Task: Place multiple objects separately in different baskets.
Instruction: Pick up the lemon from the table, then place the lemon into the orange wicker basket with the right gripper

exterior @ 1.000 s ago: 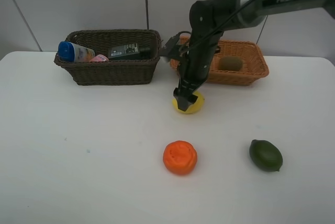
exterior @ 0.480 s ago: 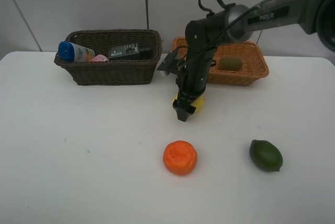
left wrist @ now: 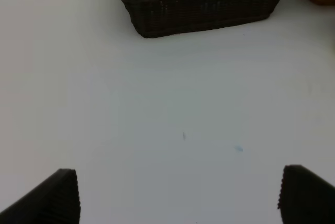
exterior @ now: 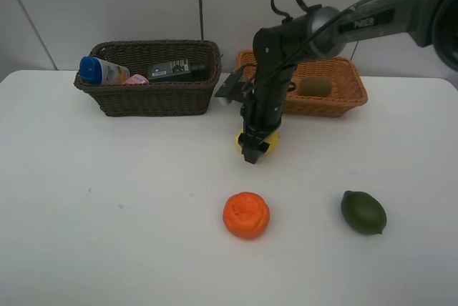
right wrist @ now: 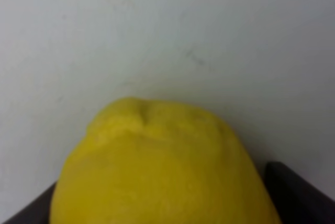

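**One fruit under the tool, two more loose on the bench**

Change noted: over the last second the right tool (exterior: pixel 252 150) has dropped lower and now straddles the lemon (exterior: pixel 271 139), which has not shifted from its spot just in front of the tan basket (exterior: pixel 343 103), at that basket's left corner. The lemon sits on the bench (exterior: pixel 107 213), not lifted. My reading is that the lemon is gripped, and the carry into the tan basket has yet to begin.

Stock: the kiwi (exterior: pixel 315 87) lies inside the tan basket. The orange (exterior: pixel 246 214) and the dark green fruit (exterior: pixel 363 211) lie well in front of it, apart from each other. The dark basket (exterior: pixel 154 99), just beside the tan basket, holds the white bottle (exterior: pixel 100 71), pink tube (exterior: pixel 134 79) and black case (exterior: pixel 172 71).

View comparison: from high up the arm hides most of the lemon. The right wrist view shows it filling the space between two dark fingers (right wrist: pixel 301 192), but whether they are pressing on it cannot be told. The left tool (left wrist: pixel 180 195), seen only by its own wrist camera, is spread wide over bare bench and holds nothing.
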Controlling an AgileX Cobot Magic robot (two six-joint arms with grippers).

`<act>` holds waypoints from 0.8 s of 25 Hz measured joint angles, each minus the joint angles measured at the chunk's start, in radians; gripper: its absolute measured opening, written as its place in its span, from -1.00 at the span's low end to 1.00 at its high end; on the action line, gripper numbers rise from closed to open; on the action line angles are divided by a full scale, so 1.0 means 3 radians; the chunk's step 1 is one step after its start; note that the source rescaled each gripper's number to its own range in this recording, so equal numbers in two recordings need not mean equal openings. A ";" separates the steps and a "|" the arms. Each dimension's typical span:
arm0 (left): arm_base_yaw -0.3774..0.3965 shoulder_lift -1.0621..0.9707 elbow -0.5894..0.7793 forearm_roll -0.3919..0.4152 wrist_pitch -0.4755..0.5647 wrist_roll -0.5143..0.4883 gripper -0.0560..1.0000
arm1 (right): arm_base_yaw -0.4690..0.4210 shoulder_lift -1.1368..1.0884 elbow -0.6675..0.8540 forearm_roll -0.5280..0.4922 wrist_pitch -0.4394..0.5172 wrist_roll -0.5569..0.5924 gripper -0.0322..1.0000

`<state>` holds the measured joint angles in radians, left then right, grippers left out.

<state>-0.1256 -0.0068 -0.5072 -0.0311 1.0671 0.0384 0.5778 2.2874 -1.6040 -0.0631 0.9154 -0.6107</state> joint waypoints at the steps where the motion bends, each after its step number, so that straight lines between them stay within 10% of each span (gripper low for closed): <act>1: 0.0000 0.0000 0.0000 0.0000 0.0000 0.0000 0.96 | 0.0000 -0.0022 0.0000 -0.0003 0.0041 0.0000 -0.11; 7: 0.0000 0.0000 0.0000 0.0000 0.0000 0.0000 0.96 | -0.0040 -0.0537 -0.0100 0.0007 -0.0085 0.0107 -0.12; 20: 0.0000 0.0000 0.0000 0.0000 0.0000 0.0000 0.96 | -0.0828 -0.0381 -0.0348 0.0433 -0.1491 0.1519 -0.12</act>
<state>-0.1256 -0.0068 -0.5072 -0.0311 1.0671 0.0384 0.3293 2.1732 -1.7084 0.0669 0.4681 -0.1551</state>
